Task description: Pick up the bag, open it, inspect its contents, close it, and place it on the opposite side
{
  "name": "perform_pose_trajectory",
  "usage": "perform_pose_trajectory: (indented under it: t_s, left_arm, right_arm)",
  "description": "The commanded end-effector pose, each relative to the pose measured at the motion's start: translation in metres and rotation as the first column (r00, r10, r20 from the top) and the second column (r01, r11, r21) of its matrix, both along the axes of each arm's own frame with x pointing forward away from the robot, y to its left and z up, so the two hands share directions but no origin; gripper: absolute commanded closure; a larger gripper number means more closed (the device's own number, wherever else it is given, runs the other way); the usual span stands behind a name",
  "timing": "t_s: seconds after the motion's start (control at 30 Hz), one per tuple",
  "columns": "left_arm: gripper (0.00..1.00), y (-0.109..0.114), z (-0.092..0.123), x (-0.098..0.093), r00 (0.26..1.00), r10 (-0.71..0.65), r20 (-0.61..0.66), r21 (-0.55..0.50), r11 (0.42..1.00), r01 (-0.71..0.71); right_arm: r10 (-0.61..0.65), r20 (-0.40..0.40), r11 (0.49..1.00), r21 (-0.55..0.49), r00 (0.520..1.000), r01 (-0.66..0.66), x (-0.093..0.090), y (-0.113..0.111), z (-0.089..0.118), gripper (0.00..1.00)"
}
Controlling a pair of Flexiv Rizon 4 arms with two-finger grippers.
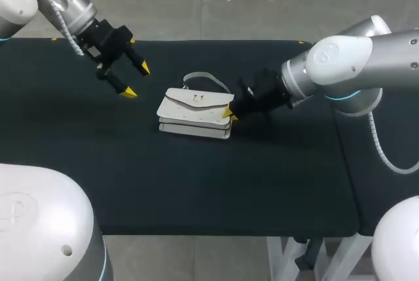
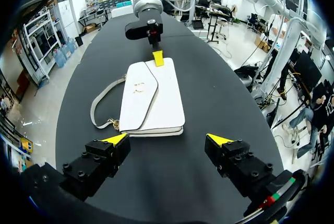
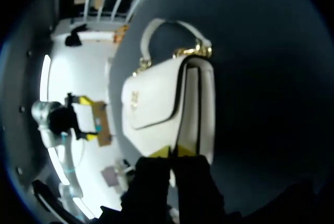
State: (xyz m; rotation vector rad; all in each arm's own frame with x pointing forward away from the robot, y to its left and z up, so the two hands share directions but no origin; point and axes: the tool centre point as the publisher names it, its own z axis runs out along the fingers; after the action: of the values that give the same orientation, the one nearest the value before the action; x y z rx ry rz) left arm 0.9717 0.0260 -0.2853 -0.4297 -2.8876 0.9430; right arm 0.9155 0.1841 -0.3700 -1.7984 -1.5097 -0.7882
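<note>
Lying flat near the middle of the dark worktop [image 1: 196,183], the white bag [image 1: 196,114] has its flap down and its strap [image 1: 206,78] looped along the far side in the head view. The left hand [image 1: 137,80] hangs above the worktop, apart from the bag, fingers spread wide and holding nothing. The right hand [image 1: 230,114] sits at the bag's right end. Left wrist view: the bag lies ahead of the parted fingers, clear of both. Right wrist view: both yellow tips are drawn together against the bag's end; whether they pinch any of it cannot be told.
</note>
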Motion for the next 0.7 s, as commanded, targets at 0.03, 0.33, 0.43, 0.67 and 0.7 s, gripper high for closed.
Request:
perform_pose_trajectory:
  t_s: [0.03, 0.33, 0.43, 0.67, 0.7]
  left_arm:
    - [0.0, 0.0, -0.001, 0.001, 1.0, -0.001, 0.0, -0.003, 1.0, 0.001]
    - [0.0, 0.0, -0.001, 0.001, 1.0, -0.001, 0.0, -0.003, 1.0, 0.001]
    - [0.0, 0.0, -0.001, 0.001, 1.0, -0.001, 0.0, -0.003, 1.0, 0.001]
    - [0.0, 0.0, -0.001, 0.001, 1.0, -0.001, 0.0, -0.003, 1.0, 0.001]
    - [0.0, 0.0, -0.001, 0.001, 1.0, -0.001, 0.0, -0.003, 1.0, 0.001]
  right_arm:
    - [0.014, -0.01, 1.0, 0.007, 1.0, -0.014, 0.005, 0.001, -0.002, 1.0]
    - [0.042, -0.028, 0.999, 0.019, 0.999, -0.041, 0.009, 0.002, -0.004, 0.59]
    - [0.052, -0.033, 0.998, 0.02, 0.998, -0.052, 0.01, 0.001, -0.003, 0.0]
    - [0.061, -0.005, 0.996, -0.065, 0.998, -0.061, 0.001, -0.019, 0.019, 0.0]
    - [0.067, 0.003, 0.993, -0.093, 0.998, -0.066, -0.001, -0.022, 0.024, 0.0]
